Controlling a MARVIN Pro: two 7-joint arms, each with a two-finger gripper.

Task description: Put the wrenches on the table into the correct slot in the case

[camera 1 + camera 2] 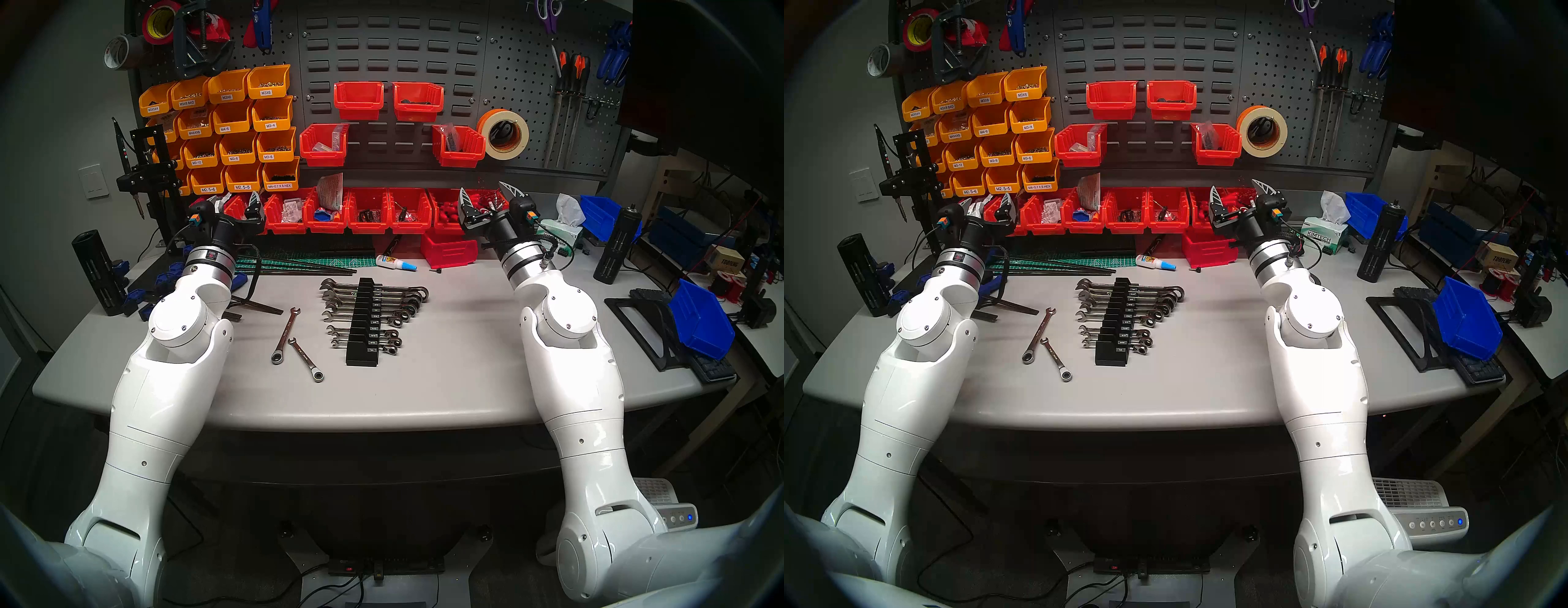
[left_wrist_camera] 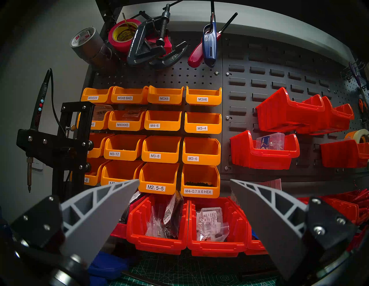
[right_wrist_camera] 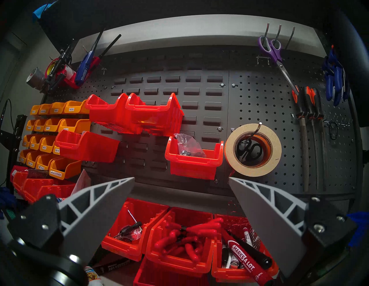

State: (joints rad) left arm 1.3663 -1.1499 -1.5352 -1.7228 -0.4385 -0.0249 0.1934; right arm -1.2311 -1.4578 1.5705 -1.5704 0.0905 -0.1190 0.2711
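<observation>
Two loose chrome wrenches lie on the grey table [image 1: 466, 373], just left of the case. The longer wrench [image 1: 287, 335] [image 1: 1038, 335] points away from me; the shorter wrench [image 1: 304, 358] [image 1: 1055, 358] lies slanted beside its ring end. The black stepped case [image 1: 364, 327] [image 1: 1117, 322] stands mid-table with several wrenches slotted across it. My left gripper [image 1: 237, 201] [image 1: 987, 203] [image 2: 184, 180] and right gripper [image 1: 483, 189] [image 1: 1236, 187] [image 3: 181, 177] hover open and empty near the back bins, far behind the wrenches. Both wrist views face the pegboard; wrenches and case are out of those views.
A row of red bins [image 1: 365, 212] lines the back, with a loose red bin [image 1: 449, 250], a glue bottle [image 1: 394, 263] and a green cutting mat [image 1: 314, 259] in front. Black cylindrical holders [image 1: 97, 271] [image 1: 615, 246] flank the table. A blue bin [image 1: 700, 322] sits far right.
</observation>
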